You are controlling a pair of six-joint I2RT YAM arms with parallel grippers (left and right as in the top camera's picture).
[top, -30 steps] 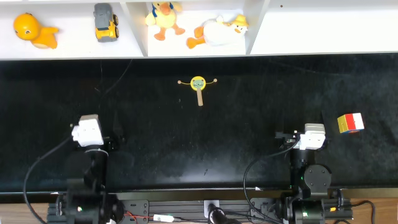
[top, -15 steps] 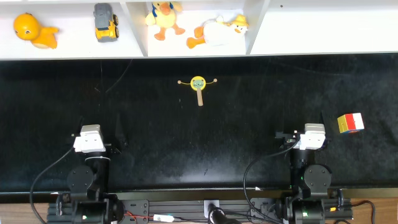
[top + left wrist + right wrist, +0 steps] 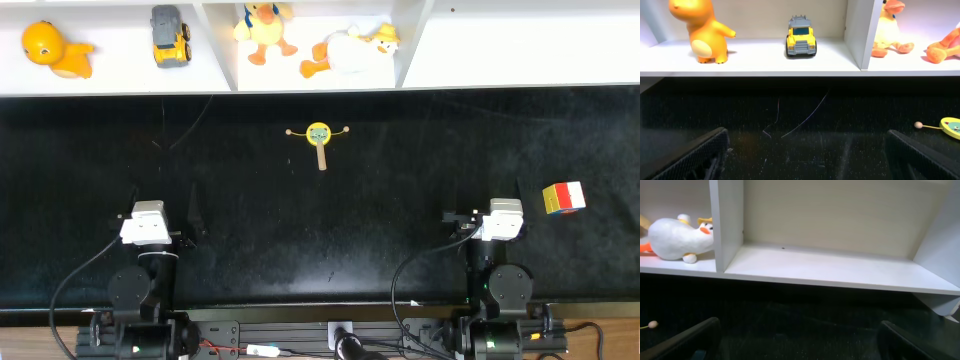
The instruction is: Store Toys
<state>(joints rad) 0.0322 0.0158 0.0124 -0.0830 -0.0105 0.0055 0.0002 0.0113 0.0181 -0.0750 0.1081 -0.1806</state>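
A small yellow-green rattle drum on a stick (image 3: 319,137) lies on the black table just in front of the shelf; its edge shows in the left wrist view (image 3: 951,127). A multicoloured cube (image 3: 563,198) sits at the table's right. My left gripper (image 3: 807,160) is open, well above the table near its base and facing the shelf. My right gripper (image 3: 800,345) is open as well, also back near its base. Neither holds anything.
The white shelf (image 3: 320,80) runs along the table's far edge. Its left bay holds an orange figure (image 3: 55,47) and a yellow truck (image 3: 170,35). The middle bay holds a yellow duck plush (image 3: 265,28) and a white duck plush (image 3: 350,50). The right bay (image 3: 840,265) faces my right gripper.
The left arm has barely moved. The right arm and the toys have not moved.
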